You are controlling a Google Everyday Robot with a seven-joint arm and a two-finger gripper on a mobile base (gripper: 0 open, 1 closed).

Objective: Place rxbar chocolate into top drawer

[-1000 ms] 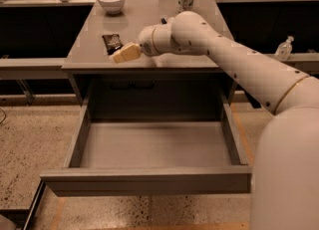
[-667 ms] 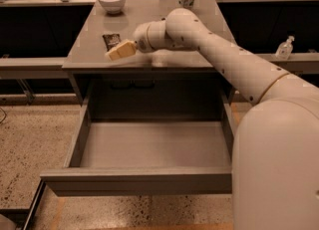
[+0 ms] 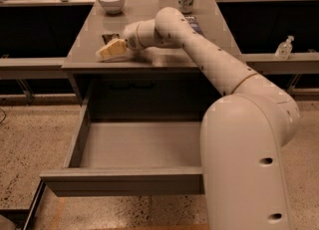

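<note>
well, hand beside flat rxbar chocolate

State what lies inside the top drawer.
The top drawer shows only bare grey bottom; the arm hides its right end. The gripper is by the rxbar chocolate on the table.

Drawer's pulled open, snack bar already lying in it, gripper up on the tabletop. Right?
One thing is wrong: the bar isn't in the drawer. The camera view shows it on the tabletop, right beside the gripper. The drawer is open and the gripper is on the tabletop, as you said.
</note>
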